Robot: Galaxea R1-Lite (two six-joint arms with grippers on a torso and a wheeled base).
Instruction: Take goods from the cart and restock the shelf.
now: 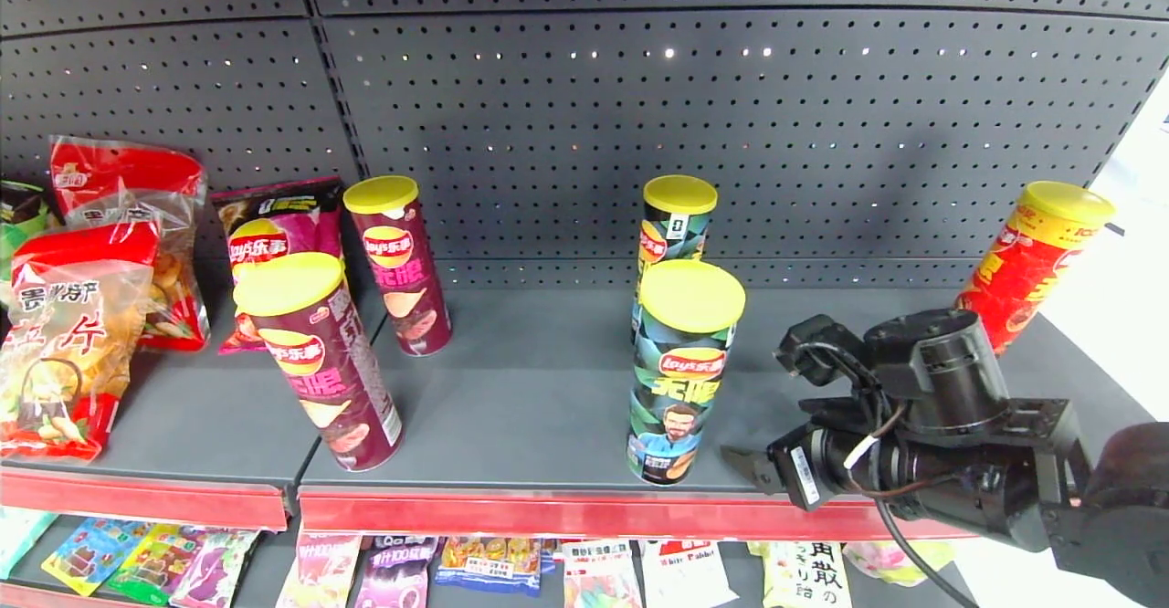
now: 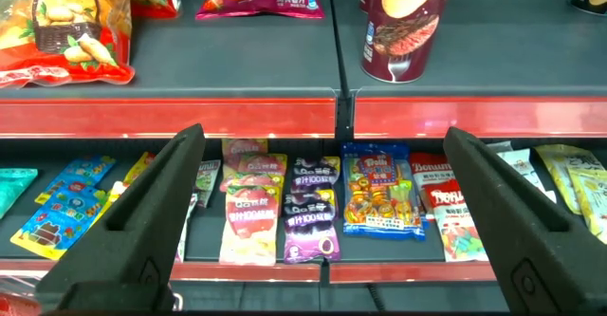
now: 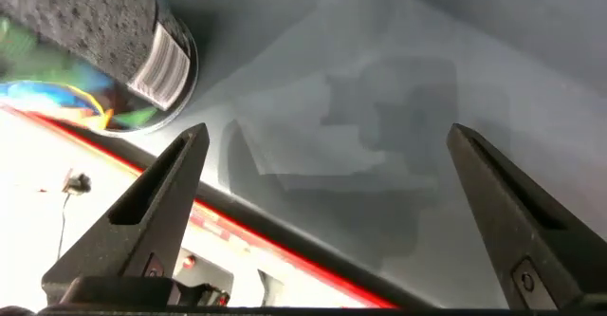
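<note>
On the grey shelf, the green chip can stands straight up near the front edge. My right tool is wide and empty. It sits low beside the can's bottom, and the can is just to its left. My left tool is wide too, down by the lower shelf. I think my right arm is nearer.

The right arm is black and round, with a black cable. The left hand and right hand have black pointed fingers.
</note>
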